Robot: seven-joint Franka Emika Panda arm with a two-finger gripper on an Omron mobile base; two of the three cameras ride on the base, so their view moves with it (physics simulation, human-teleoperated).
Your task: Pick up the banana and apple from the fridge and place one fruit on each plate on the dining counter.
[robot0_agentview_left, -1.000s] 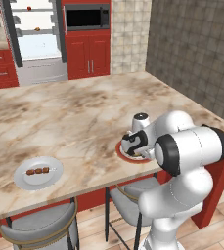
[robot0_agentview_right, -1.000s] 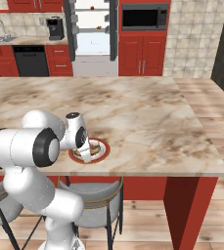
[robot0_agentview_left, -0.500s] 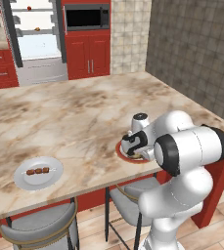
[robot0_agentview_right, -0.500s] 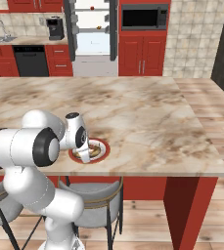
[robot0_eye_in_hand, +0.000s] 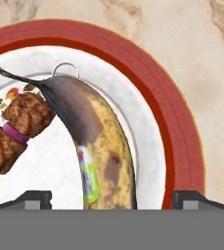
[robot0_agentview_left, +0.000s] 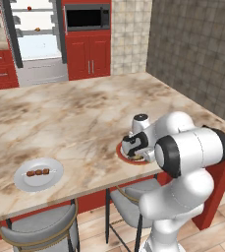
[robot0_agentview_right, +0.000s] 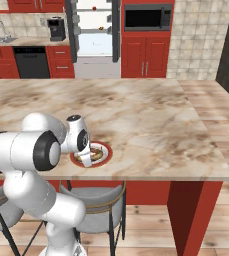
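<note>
So the curved yellow banana with brown speckles and a dark stem end is lying flat on the round white plate with the wide red rim, and the hand view is the one where you can really see it: it even has a little green and red sticker on it. Right beside it, touching near the stem, is a skewer of brown meat chunks with a purple slice between them.

The two-finger gripper has its dark tips spread wide apart on either side of the banana, not squeezing it, so the jaws are open and nothing is held.

From the left base view the white arm blocks most of that plate, but you get the other plate, plain pale grey-white, well apart along the beige-and-brown marbled stone counter top, with small brown pieces on it. Both base views show the tall fridge with its dark grey door open at the far wall, with a small round red apple on an upper shelf.
</note>
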